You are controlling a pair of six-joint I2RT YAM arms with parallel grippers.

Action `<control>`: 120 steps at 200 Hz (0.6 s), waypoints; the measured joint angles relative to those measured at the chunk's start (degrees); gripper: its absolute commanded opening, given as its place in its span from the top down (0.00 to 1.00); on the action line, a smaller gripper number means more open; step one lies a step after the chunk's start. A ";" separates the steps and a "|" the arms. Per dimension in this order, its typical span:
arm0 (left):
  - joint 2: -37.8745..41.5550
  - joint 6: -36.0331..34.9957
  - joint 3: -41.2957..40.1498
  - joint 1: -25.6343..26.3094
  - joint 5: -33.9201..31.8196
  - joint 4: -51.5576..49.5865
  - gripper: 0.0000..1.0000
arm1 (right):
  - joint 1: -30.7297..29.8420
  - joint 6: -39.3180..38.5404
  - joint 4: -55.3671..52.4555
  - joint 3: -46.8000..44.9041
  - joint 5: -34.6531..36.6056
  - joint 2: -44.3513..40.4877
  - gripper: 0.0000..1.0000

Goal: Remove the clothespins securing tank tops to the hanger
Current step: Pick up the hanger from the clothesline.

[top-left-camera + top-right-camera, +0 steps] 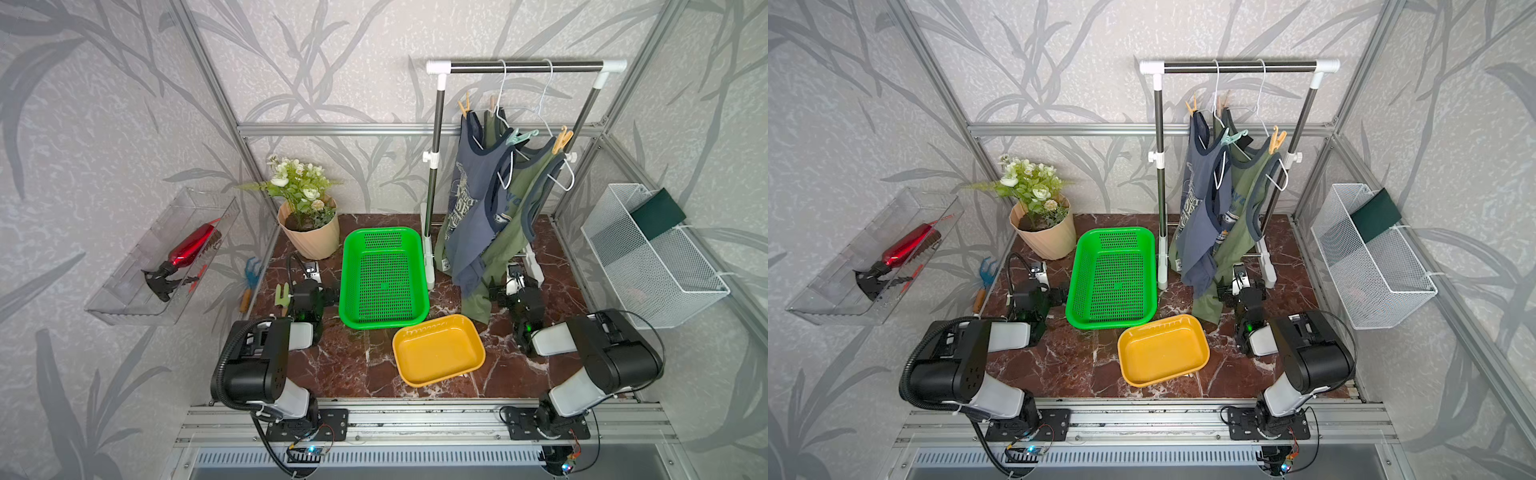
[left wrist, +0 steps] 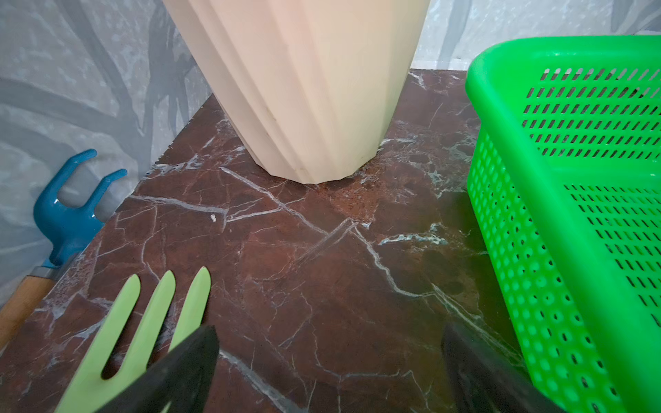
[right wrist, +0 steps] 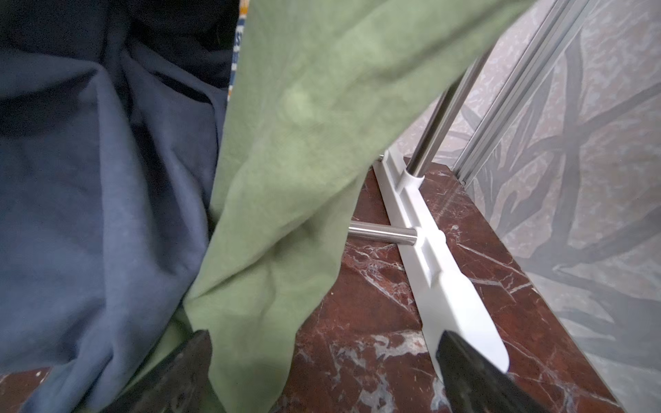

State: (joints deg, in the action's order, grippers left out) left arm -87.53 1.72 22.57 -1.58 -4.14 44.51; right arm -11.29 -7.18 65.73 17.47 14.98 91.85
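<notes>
Clothespins (image 1: 521, 136) are sitting high up the rack (image 1: 525, 66).
The right gripper (image 3: 325, 357), gaping wide and empty, is hovering at the tank tops' (image 1: 478, 187) hems, nearer than the equally open, empty left gripper (image 2: 329, 343); the pins are pointing mostly upward, well overhead.

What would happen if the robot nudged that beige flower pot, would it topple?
Probably it would tip sooner than slide if pushed high: the flower pot narrows toward its base, and the flowers stand tall above the rim. A low push might just slide it, since the marble table looks smooth. Its soil likely adds weight.
</notes>
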 measured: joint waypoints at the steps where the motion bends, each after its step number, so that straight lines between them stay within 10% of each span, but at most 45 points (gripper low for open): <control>1: 0.00 0.00 0.00 0.00 0.00 0.00 0.01 | 0.00 0.00 0.00 0.00 0.00 0.00 0.01; 120: 0.00 0.00 0.00 -0.04 0.09 0.00 0.01 | -0.13 0.00 0.37 -0.35 0.24 0.07 0.01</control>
State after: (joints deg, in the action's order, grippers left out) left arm -87.53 1.72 22.57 -1.63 -4.05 44.51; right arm -11.42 -7.18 66.11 17.12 15.22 91.92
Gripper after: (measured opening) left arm 0.991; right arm 0.990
